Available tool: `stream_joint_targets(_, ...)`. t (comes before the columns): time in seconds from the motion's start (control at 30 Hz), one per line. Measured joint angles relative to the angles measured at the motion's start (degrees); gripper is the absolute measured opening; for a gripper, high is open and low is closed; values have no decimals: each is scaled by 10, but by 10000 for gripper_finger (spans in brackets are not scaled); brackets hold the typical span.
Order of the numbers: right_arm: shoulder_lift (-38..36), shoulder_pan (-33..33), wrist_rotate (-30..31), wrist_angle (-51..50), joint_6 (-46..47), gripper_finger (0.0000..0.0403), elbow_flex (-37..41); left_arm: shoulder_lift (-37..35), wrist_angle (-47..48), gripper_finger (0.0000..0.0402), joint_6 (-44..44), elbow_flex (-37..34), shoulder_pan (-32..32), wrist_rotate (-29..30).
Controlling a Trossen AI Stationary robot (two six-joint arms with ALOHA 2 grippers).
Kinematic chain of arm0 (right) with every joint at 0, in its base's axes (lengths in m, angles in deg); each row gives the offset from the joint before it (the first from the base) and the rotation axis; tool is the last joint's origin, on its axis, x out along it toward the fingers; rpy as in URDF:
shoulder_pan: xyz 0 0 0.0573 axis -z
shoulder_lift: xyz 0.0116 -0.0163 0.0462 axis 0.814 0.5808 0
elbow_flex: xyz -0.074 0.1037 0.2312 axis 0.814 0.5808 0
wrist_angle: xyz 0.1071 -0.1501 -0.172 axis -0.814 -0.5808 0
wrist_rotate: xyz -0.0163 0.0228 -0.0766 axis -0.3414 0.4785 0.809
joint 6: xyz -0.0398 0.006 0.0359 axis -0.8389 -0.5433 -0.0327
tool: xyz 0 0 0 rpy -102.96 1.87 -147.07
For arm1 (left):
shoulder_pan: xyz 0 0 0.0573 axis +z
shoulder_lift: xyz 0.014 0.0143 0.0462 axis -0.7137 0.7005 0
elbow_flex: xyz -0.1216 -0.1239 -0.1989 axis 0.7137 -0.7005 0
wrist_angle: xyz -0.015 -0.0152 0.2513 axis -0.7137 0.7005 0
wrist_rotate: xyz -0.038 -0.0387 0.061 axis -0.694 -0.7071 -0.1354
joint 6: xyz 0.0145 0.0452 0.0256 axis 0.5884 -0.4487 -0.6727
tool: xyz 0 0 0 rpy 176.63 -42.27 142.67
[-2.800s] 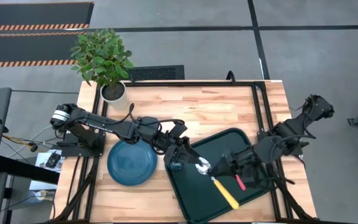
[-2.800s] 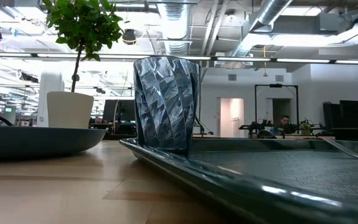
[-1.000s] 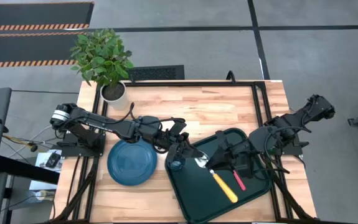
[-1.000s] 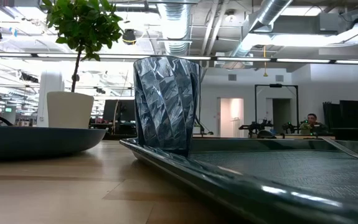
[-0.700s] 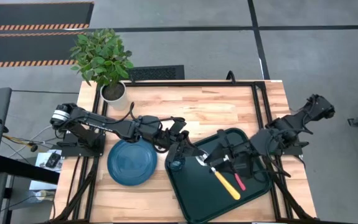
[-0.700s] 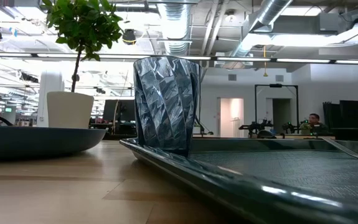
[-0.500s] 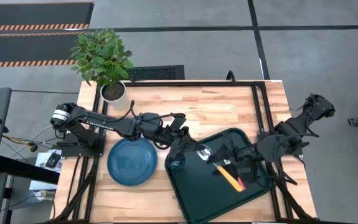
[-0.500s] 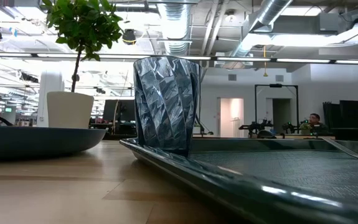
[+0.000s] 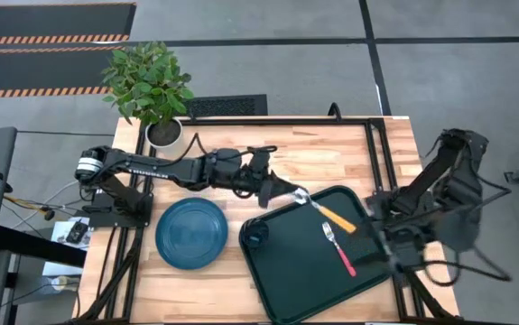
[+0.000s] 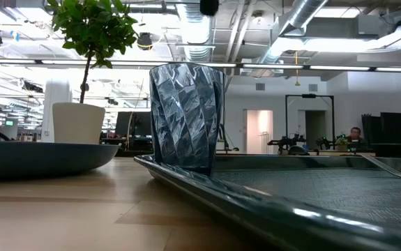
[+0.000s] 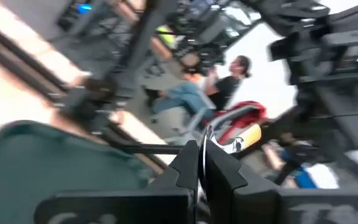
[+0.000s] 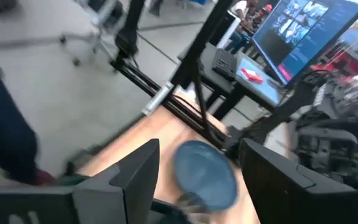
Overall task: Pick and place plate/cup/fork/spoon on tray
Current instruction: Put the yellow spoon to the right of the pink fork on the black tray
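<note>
Seen from above, the wooden table (image 9: pixel 331 153) carries the dark green tray (image 9: pixel 286 280) at its near right, turned at an angle to the table edges. The left arm is stretched across from the left side, and the left gripper (image 9: pixel 282 191) is seen just past the tray's far left corner, its fingers (image 11: pixel 194 163) pressed together on the silver head of the spoon (image 9: pixel 329 213); the orange handle is carried out over the far part of the tray. In the left wrist view the two dark fingers are closed on the thin metal, with the orange handle beyond them. The fork (image 9: pixel 340 251) lies flat near the middle of the tray, pronged head toward the far side and red handle toward the near right, just beside the spoon but apart from it. The cup (image 9: pixel 256 236) stands upright at the tray's left edge; in the low view the cup (image 10: pixel 185 117) fills the centre and hides what lies behind it. The plate (image 9: pixel 191 233) rests on the bare table left of the tray, close to it. A potted plant (image 9: pixel 151 86) stands at the far left corner. The right gripper (image 12: pixel 198 177) is drawn back at the table's right edge, beside the tray, with its fingers spread wide and nothing between them. A seated person (image 10: pixel 354 137) is visible in the room beyond.
</note>
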Motion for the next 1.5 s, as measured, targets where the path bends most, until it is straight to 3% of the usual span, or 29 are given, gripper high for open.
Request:
stream_joint_targets(0.2, -37, -79, 31, -34, 109, 245, 0, 0, 51, 0, -39, 0, 38, 47)
stream_joint_targets(0.43, -50, -122, 80, -86, 186, 245, 0, 43, 60, 0, -62, 22, 60, 41)
stream_joint_targets(0.63, -45, -123, 83, -96, 190, 245, 0, 158, 86, 0, -83, 134, 68, -41)
stream_joint_targets(0.87, -45, -123, 83, -118, 237, 245, 0, 302, 254, 0, -154, 335, 69, -53)
stream_joint_targets(1.1, -44, -123, 83, -149, 288, 245, 0, 437, 330, 0, -174, 507, 68, -106)
stream_joint_targets(1.27, -36, -123, 83, -157, 294, 245, 0, 501, 345, 0, -181, 570, 64, -112)
stream_joint_targets(1.5, -21, -123, 81, -158, 294, 245, 0, 546, 352, 0, -190, 580, 59, -122)
